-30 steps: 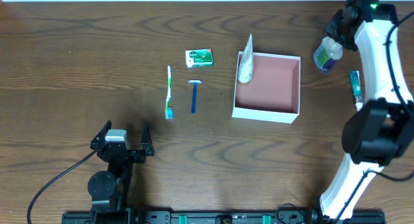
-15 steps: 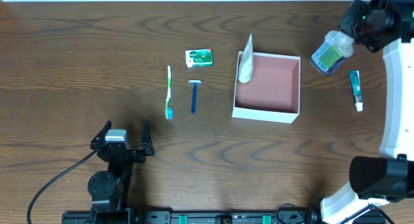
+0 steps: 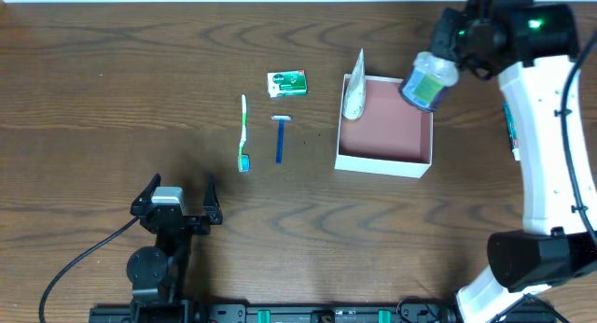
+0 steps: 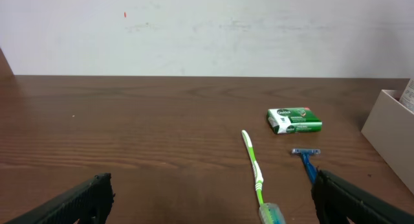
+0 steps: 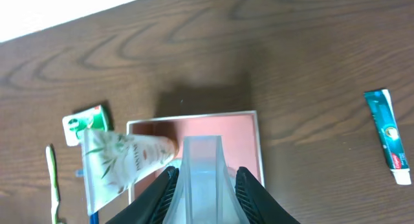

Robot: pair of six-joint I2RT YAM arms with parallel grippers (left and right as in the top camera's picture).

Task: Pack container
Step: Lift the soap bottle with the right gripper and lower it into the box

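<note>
The container [image 3: 382, 162], a shallow white box with a pink inside [image 5: 240, 138], sits right of centre on the table. A white tube [image 3: 354, 88] leans on its left wall. My right gripper [image 5: 202, 188] is shut on a clear bottle of blue liquid [image 3: 425, 83], which hangs above the container's far right corner. In the right wrist view the bottle [image 5: 202, 166] fills the gap between the black fingers, over the pink floor. My left gripper [image 3: 177, 200] rests near the front edge, open and holding nothing [image 4: 210, 201].
A green-and-white soap packet [image 3: 287, 82], a green toothbrush [image 3: 244, 132] and a blue razor [image 3: 279, 136] lie left of the container. A small toothpaste tube [image 5: 388, 136] lies to its right, partly behind my right arm in the overhead view.
My right arm has swung left with the bottle, from beside the container's right side to above its far right corner. The left arm has not moved.
</note>
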